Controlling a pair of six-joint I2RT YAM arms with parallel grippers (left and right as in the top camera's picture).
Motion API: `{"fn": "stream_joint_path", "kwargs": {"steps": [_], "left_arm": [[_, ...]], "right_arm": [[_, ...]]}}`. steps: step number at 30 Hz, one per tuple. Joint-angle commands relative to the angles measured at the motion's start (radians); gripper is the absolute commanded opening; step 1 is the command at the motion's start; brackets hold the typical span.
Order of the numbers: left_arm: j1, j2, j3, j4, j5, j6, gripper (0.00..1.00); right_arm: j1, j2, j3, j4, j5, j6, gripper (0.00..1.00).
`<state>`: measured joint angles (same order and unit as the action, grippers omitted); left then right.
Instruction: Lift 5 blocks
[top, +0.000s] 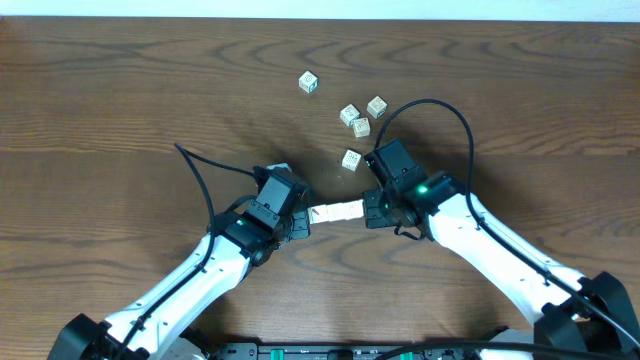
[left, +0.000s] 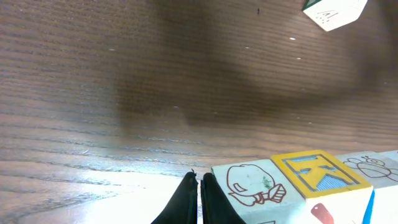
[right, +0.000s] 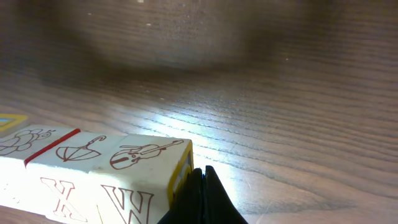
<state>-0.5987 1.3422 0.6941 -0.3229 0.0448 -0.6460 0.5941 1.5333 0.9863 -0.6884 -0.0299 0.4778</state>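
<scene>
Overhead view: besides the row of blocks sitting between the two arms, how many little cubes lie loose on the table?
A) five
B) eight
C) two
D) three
A: five loose cubes lie on the table. One is alone at the far left, three are clustered together, and one lies nearest the row.
</scene>
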Motion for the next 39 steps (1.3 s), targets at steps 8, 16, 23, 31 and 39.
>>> {"fn": "stream_joint_path", "kwargs": {"steps": [8,16,23,31,39], "left_arm": [[-0.077,-0.026,0.079,0.070,0.304,-0.014,0.07],[-0.077,-0.026,0.079,0.071,0.307,-0.013,0.07],[-0.077,-0.026,0.079,0.070,0.307,-0.010,0.07],[-0.079,-0.026,0.079,0.071,0.307,-0.006,0.07],[-0.082,-0.026,0.079,0.059,0.307,0.009,0.07]], "right_arm": [[0.088,-0.064,0.040,0.052,-0.371,0.000,0.01],[0.089,-0.063,0.040,0.027,-0.372,-0.037,0.01],[0.088,-0.063,0.040,-0.009,-0.371,-0.095,0.01],[0.089,-0.063,0.040,-0.011,-0.372,-0.112,0.01],[0.089,-0.063,0.040,-0.031,-0.388,-0.155,0.01]]}}
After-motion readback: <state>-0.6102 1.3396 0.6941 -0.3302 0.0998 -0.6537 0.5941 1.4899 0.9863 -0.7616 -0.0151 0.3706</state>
